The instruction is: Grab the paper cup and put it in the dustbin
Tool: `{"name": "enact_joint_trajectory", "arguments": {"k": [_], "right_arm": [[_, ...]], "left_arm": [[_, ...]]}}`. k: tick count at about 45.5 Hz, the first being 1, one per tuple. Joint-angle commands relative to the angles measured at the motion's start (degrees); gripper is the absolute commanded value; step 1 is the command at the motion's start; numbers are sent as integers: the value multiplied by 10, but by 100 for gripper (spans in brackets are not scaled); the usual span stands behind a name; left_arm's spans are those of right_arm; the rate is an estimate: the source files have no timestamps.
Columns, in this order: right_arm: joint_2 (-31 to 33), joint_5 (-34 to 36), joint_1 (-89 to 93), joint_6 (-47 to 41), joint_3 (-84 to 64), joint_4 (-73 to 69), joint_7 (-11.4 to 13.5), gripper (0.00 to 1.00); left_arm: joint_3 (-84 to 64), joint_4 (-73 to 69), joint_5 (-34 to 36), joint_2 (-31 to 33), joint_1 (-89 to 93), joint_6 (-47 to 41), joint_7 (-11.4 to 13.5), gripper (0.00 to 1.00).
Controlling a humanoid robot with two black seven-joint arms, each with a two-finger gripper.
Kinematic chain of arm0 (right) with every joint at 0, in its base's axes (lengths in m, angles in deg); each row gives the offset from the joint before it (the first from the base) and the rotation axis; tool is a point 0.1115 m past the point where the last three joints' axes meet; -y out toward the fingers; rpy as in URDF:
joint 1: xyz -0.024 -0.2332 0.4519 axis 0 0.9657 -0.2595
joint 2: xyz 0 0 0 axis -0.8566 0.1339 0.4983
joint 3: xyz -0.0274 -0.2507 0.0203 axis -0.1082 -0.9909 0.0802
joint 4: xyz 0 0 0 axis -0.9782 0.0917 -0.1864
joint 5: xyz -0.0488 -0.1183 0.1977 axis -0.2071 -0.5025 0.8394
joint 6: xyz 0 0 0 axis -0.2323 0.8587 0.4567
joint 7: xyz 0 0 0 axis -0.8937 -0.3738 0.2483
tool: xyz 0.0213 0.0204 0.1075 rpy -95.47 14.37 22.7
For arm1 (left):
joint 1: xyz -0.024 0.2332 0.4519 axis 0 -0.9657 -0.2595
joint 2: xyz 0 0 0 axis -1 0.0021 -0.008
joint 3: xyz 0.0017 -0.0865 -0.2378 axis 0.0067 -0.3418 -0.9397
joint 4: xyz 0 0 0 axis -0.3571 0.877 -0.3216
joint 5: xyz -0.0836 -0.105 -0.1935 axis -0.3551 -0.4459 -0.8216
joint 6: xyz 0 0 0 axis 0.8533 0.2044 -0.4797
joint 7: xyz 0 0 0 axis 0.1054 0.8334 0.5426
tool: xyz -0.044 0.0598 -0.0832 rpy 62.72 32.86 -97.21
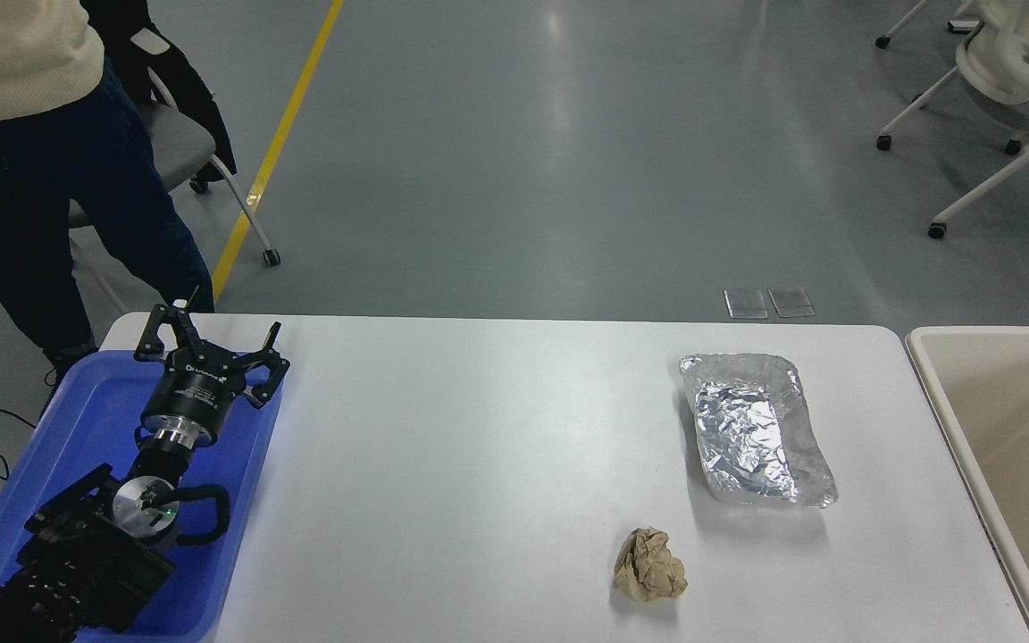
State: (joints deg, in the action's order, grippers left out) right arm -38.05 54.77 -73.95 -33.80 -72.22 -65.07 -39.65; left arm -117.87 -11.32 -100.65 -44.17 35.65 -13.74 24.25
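The paper cup is out of view. The beige dustbin [943, 393] stands at the table's right end, partly cut off by the picture's edge. My left gripper [211, 335] is open and empty, parked over the blue tray at the lower left. My right arm and gripper are out of view.
A blue tray [95, 420] lies at the table's left end under my left arm. A silver foil tray [751, 429] lies at the right, a crumpled brown paper ball [649, 564] near the front edge. A person [23, 134] stands at the far left by a chair.
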Motion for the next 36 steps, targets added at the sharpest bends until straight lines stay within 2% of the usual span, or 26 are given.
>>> {"name": "enact_joint_trajectory", "arguments": {"k": [1,10,18,26,30,36], "right_arm": [[102,-1,-102,3,-17,-173,1,100],[123,-1,-213,-7,-138,-271,0,100],[107,-1,-358,-8,-298,-419,-1,100],[89,-1,-446,-16,-353,-514,-4,100],[82,-1,-485,-55,-357,-563,-4,100],[40,-1,-568,-173,-417,-586,-4,100]], "left_arm": [[0,0,0,0,0,0,-1,100],[0,0,0,0,0,0,-1,100],[0,0,0,0,0,0,-1,100],[0,0,0,0,0,0,-2,100],[0,0,0,0,0,0,-2,100],[0,0,0,0,0,0,-2,100]]}}
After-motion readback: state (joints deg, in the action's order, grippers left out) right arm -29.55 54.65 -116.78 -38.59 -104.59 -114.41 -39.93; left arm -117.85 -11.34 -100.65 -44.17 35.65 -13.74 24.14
